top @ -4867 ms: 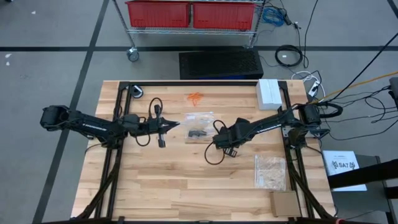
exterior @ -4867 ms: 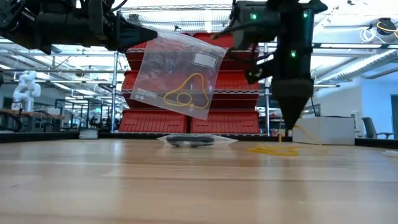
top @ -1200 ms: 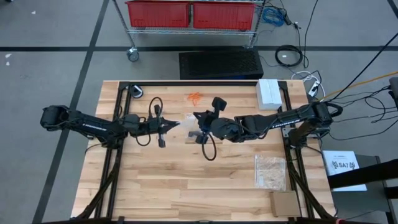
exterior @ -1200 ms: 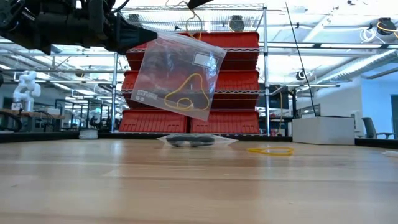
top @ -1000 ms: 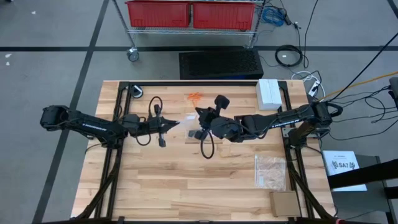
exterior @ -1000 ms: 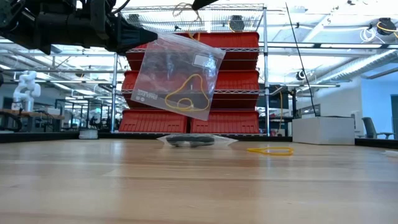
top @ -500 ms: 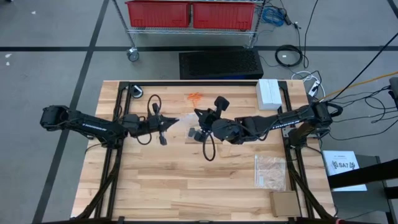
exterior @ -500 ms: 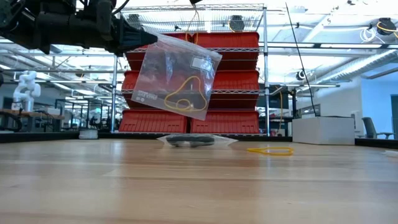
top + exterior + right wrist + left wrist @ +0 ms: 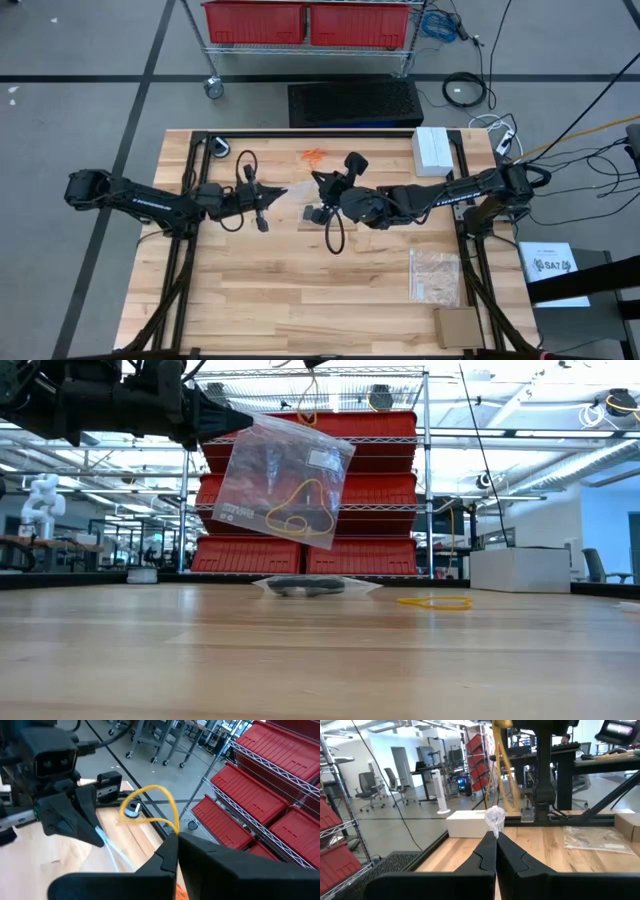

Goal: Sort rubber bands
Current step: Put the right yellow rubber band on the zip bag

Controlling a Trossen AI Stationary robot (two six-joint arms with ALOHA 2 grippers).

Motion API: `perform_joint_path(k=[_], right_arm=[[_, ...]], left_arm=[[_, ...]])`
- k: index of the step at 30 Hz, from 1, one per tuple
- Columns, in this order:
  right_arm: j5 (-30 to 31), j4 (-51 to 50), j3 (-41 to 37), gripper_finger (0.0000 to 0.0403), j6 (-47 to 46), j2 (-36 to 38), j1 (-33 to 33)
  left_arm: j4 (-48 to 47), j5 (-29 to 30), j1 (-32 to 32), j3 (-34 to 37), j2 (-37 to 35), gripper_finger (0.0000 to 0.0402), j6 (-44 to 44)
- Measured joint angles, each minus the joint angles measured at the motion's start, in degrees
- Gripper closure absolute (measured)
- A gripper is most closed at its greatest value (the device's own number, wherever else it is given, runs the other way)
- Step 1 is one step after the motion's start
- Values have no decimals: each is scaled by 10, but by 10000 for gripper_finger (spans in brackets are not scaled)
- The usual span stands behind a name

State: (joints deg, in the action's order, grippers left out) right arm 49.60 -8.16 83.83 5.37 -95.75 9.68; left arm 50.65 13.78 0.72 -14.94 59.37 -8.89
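A clear plastic bag (image 9: 285,480) hangs over the table's middle with a pale yellow rubber band (image 9: 297,512) inside it. My left gripper (image 9: 238,418) is shut on it. My right gripper (image 9: 318,182) stands just above the bag and is shut on another yellow rubber band (image 9: 150,806). That band dangles (image 9: 305,405) over the bag's top edge. Orange rubber bands (image 9: 315,156) lie on the table toward its far edge. Black rubber bands lie in a second clear bag (image 9: 310,586) on the table below. One yellow band (image 9: 432,601) lies loose on the wood. My left gripper pinches the bag's upper corner (image 9: 495,822) between its two fingers, level, from the table's left. The plastic is bunched at the fingertips. The bag hangs tilted below them, clear of the table. My right gripper pinches the yellow band at one point of its loop (image 9: 173,831) with its fingertips. It comes roughly level from the table's right. The band is lifted clear, its loop free beyond the fingers.
A white box (image 9: 432,150) sits at the table's far right. A clear bag (image 9: 435,275) and a cardboard piece (image 9: 458,326) lie near the right front corner. Red bins on a wire shelf (image 9: 320,470) stand beyond the far edge.
My left gripper has turned a little at the wrist, and the hanging bag has swung slightly with it. The yellow band on my right gripper has been lifted higher. My left gripper has stayed shut, and my right gripper has closed.
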Motion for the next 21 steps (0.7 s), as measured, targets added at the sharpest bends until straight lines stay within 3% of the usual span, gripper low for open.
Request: perform_joint_path(k=[21], right_arm=[[-2, 37, 0, 403, 16, -6, -7]], left_arm=[[-1, -2, 0, 0, 0, 401, 10]])
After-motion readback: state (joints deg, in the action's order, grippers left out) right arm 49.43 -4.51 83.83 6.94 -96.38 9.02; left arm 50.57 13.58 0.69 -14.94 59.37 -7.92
